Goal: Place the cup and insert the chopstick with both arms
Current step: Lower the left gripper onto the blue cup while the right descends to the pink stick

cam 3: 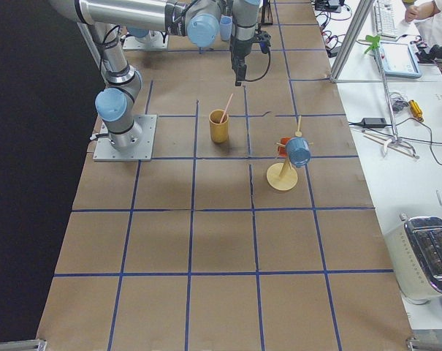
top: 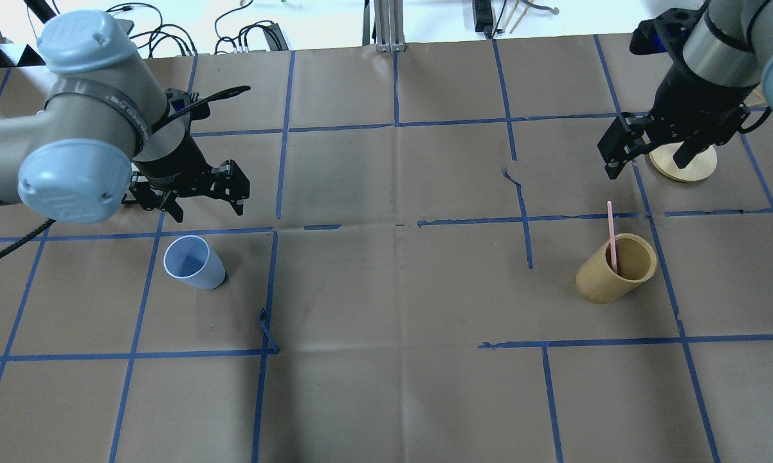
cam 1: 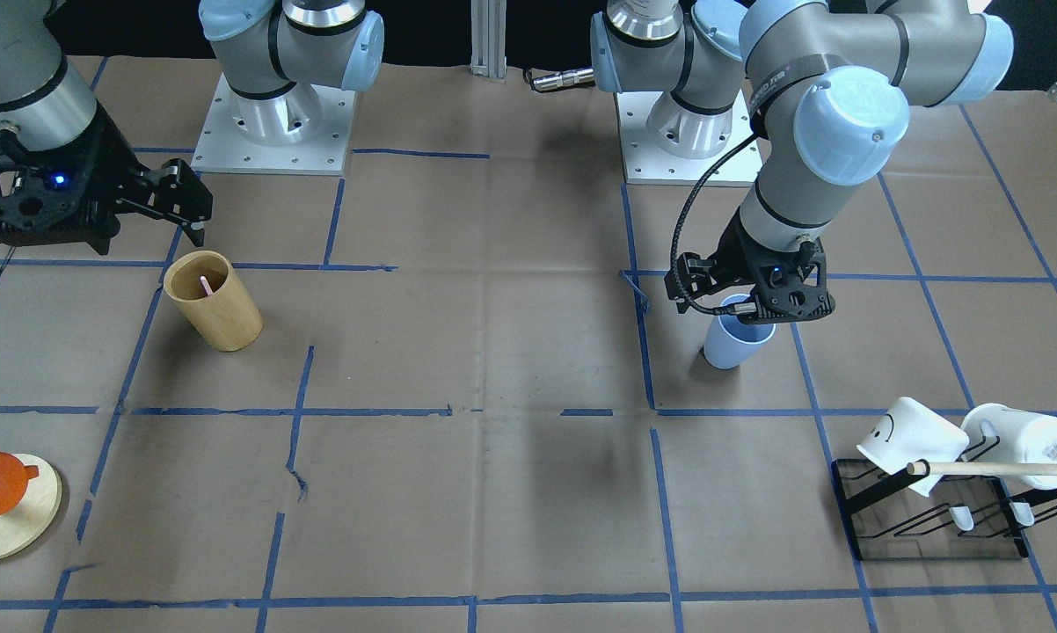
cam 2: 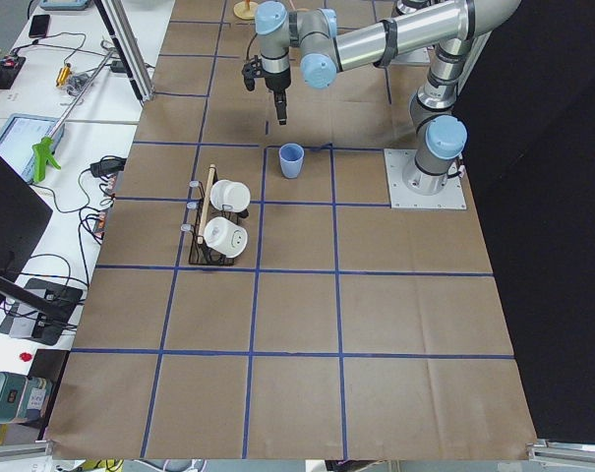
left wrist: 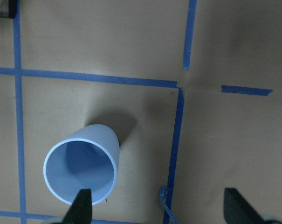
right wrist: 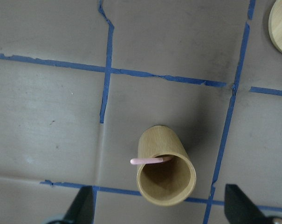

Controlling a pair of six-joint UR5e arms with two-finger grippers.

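**Neither half looks done; both grasps seem still to come**

Two pieces still sit waiting for the arms to grasp them. Nearest the robot in the overhead view, the wooden holder (top: 615, 271) stands upright on the paper-covered table (top: 393, 386). The pink chopstick (top: 611, 238) is inside it, its lower end in the holder and its upper end leaning over the rim on the far side. I judge the insertion still to come.

Level with the holder but well apart from it, towards the robot's left, the blue cup (top: 193, 262) stands upright, mouth up and empty, inside a taped square. That reads as still to be picked up.

Higher up, the left gripper (top: 205, 207) hangs above the cup, jaws spread wide and holding nothing. The left wrist view shows the cup below it, touched by neither finger. The right gripper (top: 647, 164) hovers above the holder, likewise spread and empty, clear of the chopstick.

Beyond that again lies a round wooden base (top: 692, 168), which plays no part.

What comes next, as I judge it, is for both arms to go down to the cup and the holder.
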